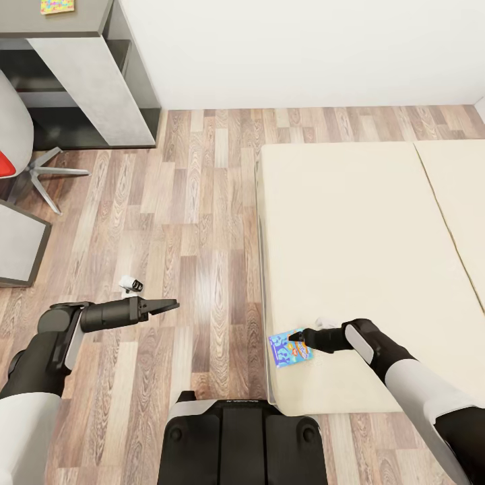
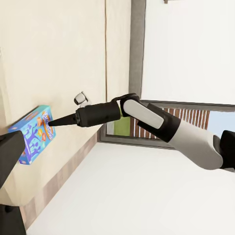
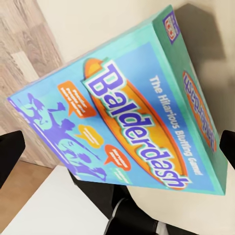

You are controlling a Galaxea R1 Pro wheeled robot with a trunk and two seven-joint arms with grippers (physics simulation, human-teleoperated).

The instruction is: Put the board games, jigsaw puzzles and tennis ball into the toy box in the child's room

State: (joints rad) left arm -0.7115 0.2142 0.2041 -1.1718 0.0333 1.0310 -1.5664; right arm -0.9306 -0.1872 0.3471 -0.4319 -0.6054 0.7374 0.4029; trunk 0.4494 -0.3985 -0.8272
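Observation:
A light blue board game (image 1: 289, 347) lettered "Balderdash" lies on the near left corner of the beige bed (image 1: 350, 242). My right gripper (image 1: 294, 335) is at the box's bed-side edge. In the right wrist view the box (image 3: 127, 112) lies just ahead of the open fingers (image 3: 12, 156). The left wrist view shows the box (image 2: 32, 134) with the right gripper (image 2: 51, 122) pointing at it. My left gripper (image 1: 172, 305) hangs open and empty over the floor, left of the bed. A jigsaw puzzle (image 1: 57, 6) lies on the table (image 1: 67, 23) at far left. The toy box and tennis ball are out of view.
A chair with a red seat and grey star base (image 1: 40, 175) stands in front of the table. A low grey unit (image 1: 20, 249) juts in at the left edge. Wood-plank floor (image 1: 195, 222) runs between the table and the bed. My base (image 1: 242, 438) touches the bed corner.

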